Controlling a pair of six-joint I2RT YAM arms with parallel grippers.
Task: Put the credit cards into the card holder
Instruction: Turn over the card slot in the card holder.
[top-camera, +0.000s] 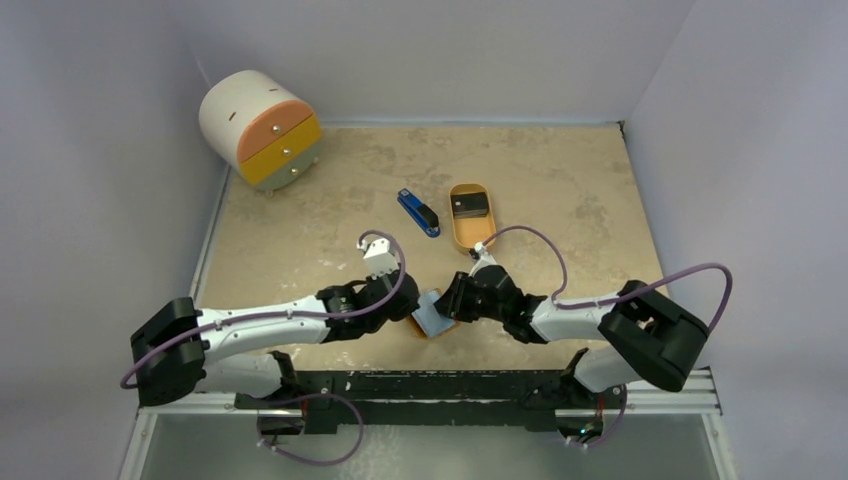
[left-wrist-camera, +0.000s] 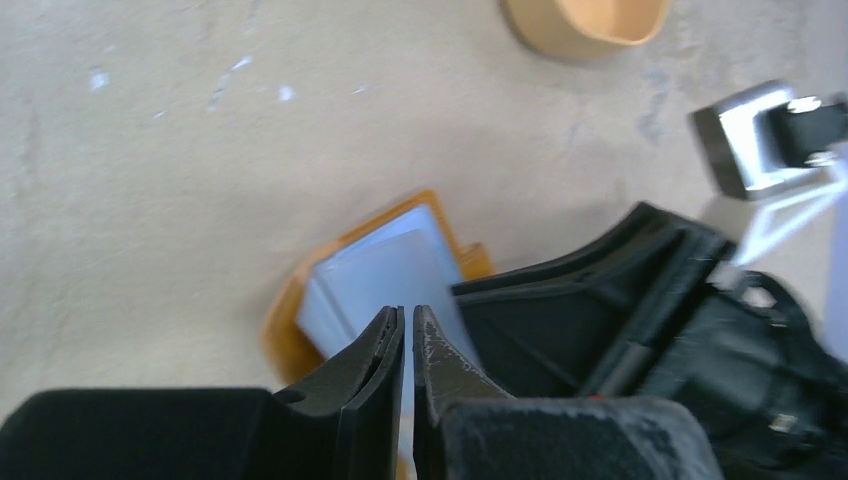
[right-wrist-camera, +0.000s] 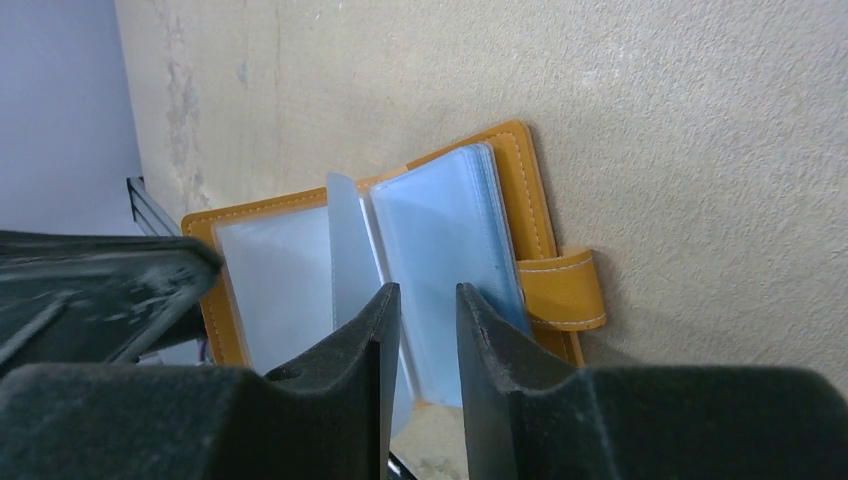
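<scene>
At the near edge of the table (top-camera: 560, 180), midway between my two bases, the holder (top-camera: 432, 318) is lying open, orange cover down and clear sleeves (right-wrist-camera: 440, 235) facing up. I am flanking it with both arms. My left jaws are sitting at its 9 o'clock and my right jaws at its 3 o'clock, the two nearly meeting over it.

My left jaws are standing almost together, with only a slit between them. A pale sleeve is showing through that slit, but the jaws are empty, above the holder.

My right jaws are standing narrowly apart over the stack of sleeves. One loose leaf (right-wrist-camera: 350, 250) is standing up just beside them, at the fold. I cannot tell whether either side of these jaws is touching plastic. The strap (right-wrist-camera: 562, 290) is sticking out from the holder's outer edge and lying flat on the table.

The cards (top-camera: 470, 206) are lying dark inside the oval tray (top-camera: 462, 240), at the holder's 1 o'clock and well apart from it. The stapler (top-camera: 418, 212) is lying just beside the tray, at the holder's 12 o'clock. A round drawer unit (top-camera: 262, 128) is sitting in the far corner, at 10 o'clock.
</scene>
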